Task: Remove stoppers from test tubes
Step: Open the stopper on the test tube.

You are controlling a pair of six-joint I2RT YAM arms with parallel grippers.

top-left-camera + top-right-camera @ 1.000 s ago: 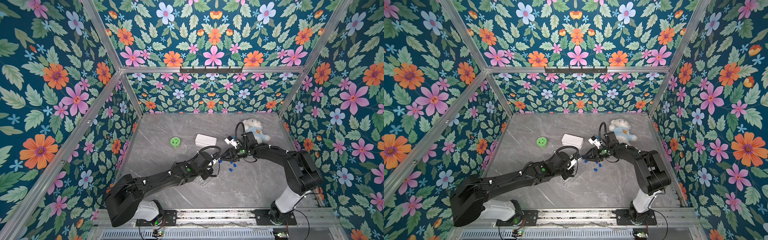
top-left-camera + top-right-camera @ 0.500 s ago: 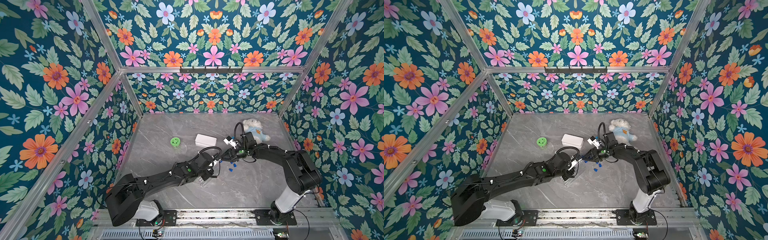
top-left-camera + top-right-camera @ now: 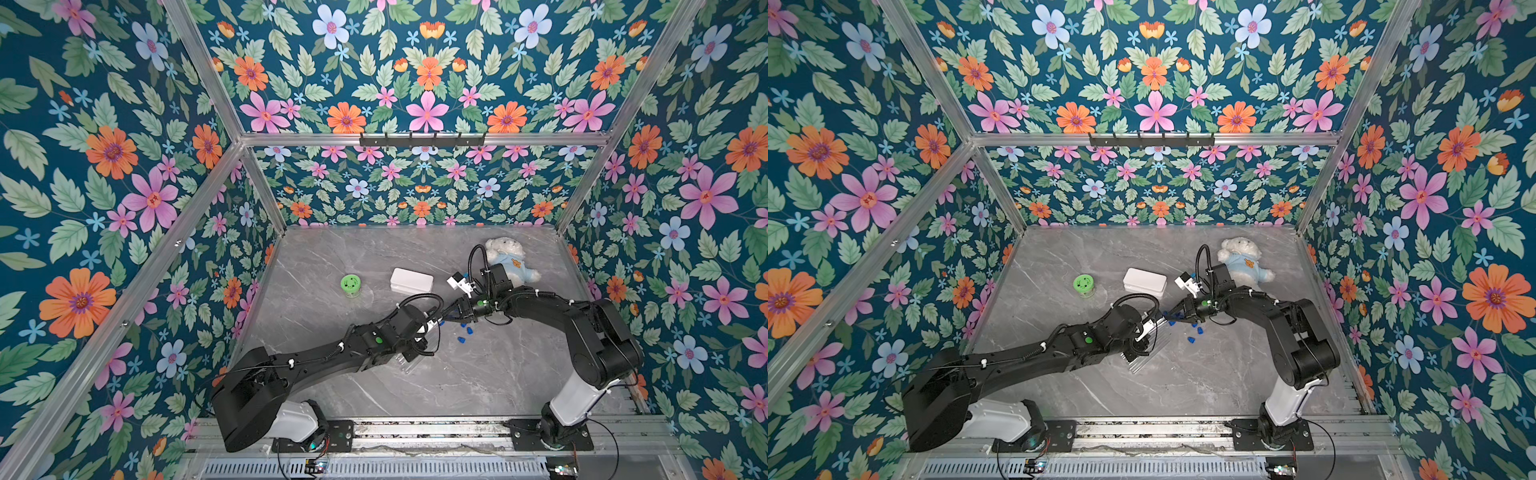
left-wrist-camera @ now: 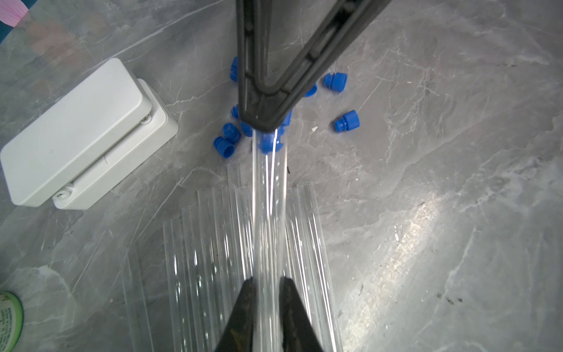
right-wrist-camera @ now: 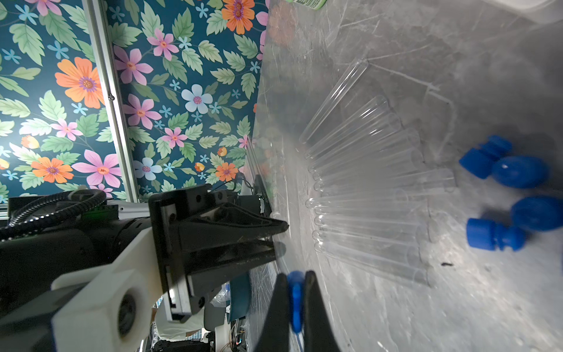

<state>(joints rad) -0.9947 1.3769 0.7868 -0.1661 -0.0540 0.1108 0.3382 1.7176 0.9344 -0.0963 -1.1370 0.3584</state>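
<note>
Tube [image 4: 269, 213] in left pincer [image 4: 268, 279], stopper [image 4: 268, 144] toward right pincer [image 5: 295, 275]

the left black jointed arm [image 3: 324, 359] and the right black jointed arm [image 3: 552, 303] stretch low and inward, tips meeting. the left black parallel gripper [image 4: 265, 282] is pinched on a slim clear plastic test tube [image 4: 269, 213]. facing it, the right black parallel gripper [image 5: 295, 275] is clamped on a small bright blue plastic stopper [image 5: 295, 292].
</note>
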